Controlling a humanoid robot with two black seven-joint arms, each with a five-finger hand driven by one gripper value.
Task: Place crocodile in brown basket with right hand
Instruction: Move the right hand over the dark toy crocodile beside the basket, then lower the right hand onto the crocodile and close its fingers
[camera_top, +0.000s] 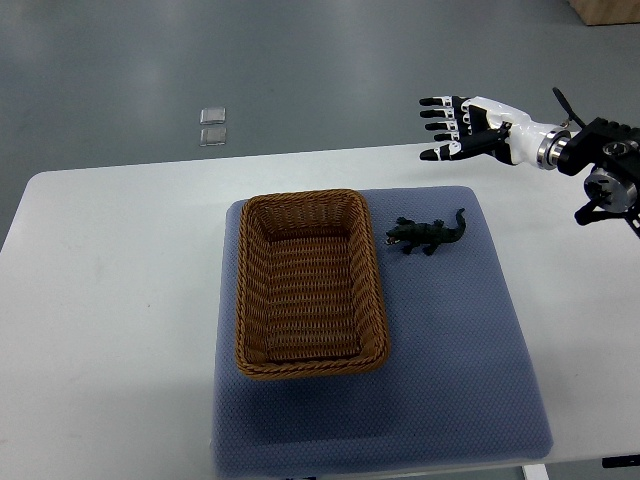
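Note:
A small dark green toy crocodile (427, 236) lies on the blue mat (460, 340), just right of the brown wicker basket (244, 300). Its open mouth points toward the basket. Nothing lies inside the basket. My right hand (447, 128) hovers above the table's far edge, up and to the right of the crocodile and well apart from it. Its fingers (436, 102) are spread and hold nothing. The right arm comes in from the right edge. The left arm does not show.
The mat lies on a white table (110, 300). Two small clear squares (212, 126) lie on the grey floor beyond the table. A brown box corner (606, 10) shows at the top right.

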